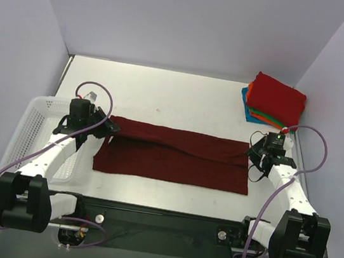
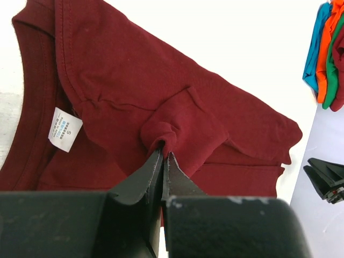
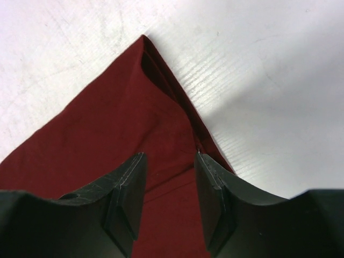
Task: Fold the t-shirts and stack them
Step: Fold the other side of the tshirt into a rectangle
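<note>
robotics lab test cell. a bare white table (image 1: 183,92) was boxed in by plain pale panels (image 1: 187,22) on the left, far and right sides. the left arm (image 1: 49,158) and right arm (image 1: 291,191), white and black, were bolted to a black base plate (image 1: 159,220) at the near edge, with purple cables (image 1: 95,83) looping loose. a maroon t-shirt (image 1: 174,161) lay spread between the arms.

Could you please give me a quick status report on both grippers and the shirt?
Left gripper shut on maroon t-shirt at the collar end. Right gripper open over its other end. Folded stack at back right. Nothing blocking.
</note>
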`<action>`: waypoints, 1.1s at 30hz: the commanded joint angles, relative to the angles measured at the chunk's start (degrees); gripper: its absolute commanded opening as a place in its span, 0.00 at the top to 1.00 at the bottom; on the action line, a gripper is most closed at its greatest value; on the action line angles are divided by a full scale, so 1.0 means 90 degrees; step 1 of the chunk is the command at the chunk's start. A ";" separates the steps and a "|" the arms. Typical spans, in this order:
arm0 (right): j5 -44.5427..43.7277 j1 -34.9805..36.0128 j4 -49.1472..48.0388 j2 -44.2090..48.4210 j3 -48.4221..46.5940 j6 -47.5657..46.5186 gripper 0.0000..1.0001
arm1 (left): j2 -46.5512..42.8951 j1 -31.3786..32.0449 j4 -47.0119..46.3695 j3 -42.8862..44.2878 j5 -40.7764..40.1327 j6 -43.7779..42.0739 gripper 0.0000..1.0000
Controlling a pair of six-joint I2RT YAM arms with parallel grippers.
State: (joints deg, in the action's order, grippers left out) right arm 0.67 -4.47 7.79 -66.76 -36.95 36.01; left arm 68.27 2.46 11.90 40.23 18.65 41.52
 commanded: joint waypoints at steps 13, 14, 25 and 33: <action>0.0160 0.0018 -0.0201 -0.0814 0.0287 0.0305 0.60 | -0.0144 -0.0010 -0.0170 -0.0144 0.0183 -0.0101 1.00; 0.0151 0.0018 -0.0250 -0.0911 0.0297 0.0315 0.60 | -0.0144 -0.0010 -0.0170 -0.0144 0.0183 -0.0101 1.00; 0.0160 -0.0031 -0.0241 -0.1146 -0.0074 0.0394 0.82 | 0.0080 -0.0010 -0.0199 0.0168 0.0183 -0.0023 1.00; 0.0160 -0.0040 0.0218 -0.1614 -0.1594 0.0238 0.99 | 0.1056 -0.0029 -0.0336 0.1747 0.0124 0.0192 1.00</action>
State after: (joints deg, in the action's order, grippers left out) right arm 2.46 -4.47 7.46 -79.26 -43.51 38.94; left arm 74.56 2.46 12.36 47.24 19.68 42.33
